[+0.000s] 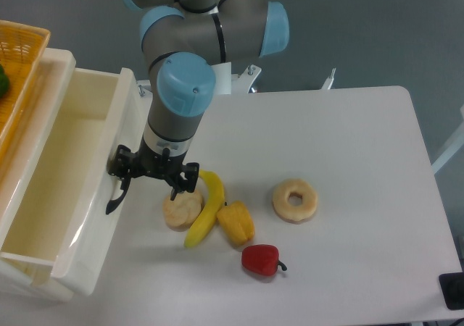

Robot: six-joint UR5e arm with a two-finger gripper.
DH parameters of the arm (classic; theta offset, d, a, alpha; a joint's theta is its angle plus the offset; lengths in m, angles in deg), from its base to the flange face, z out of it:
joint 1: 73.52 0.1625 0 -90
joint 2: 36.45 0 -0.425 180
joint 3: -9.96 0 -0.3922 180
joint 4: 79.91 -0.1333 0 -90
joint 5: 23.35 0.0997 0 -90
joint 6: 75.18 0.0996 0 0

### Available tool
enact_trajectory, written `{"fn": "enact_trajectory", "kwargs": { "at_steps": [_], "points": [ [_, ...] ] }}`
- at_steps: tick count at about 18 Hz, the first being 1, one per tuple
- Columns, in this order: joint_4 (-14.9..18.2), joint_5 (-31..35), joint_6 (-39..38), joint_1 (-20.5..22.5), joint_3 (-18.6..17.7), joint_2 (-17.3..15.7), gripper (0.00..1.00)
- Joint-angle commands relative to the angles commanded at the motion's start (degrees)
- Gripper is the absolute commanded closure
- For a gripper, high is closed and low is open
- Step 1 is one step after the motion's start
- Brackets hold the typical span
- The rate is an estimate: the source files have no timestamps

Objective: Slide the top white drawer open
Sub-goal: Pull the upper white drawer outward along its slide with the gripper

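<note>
The top white drawer (98, 224) stands pulled well out from the cabinet at the left, and its cream inside looks bare. Its curved black handle (112, 199) hangs on the front face. My gripper (122, 172) points down against the upper end of that handle and is fully open around it. The fingertips are partly hidden by the black gripper body and the drawer front. The lower drawer is not visible from this angle.
Just right of the gripper lie a round biscuit (181, 209), a banana (206, 206) and a yellow pepper (235, 223). A red pepper (261, 259) and a doughnut (295, 200) lie farther right. An orange basket (18, 65) sits on the cabinet top.
</note>
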Motion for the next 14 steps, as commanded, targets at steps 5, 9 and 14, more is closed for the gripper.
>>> {"fn": "enact_trajectory", "kwargs": {
  "at_steps": [5, 9, 14],
  "points": [
    [0.26, 0.0, 0.44, 1.67, 0.0, 0.0, 0.0],
    [0.44, -0.17, 0.53, 2.82, 0.7, 0.0, 0.0],
    [0.7, -0.26, 0.53, 4.04, 1.14, 0.0, 0.0]
  ]
}}
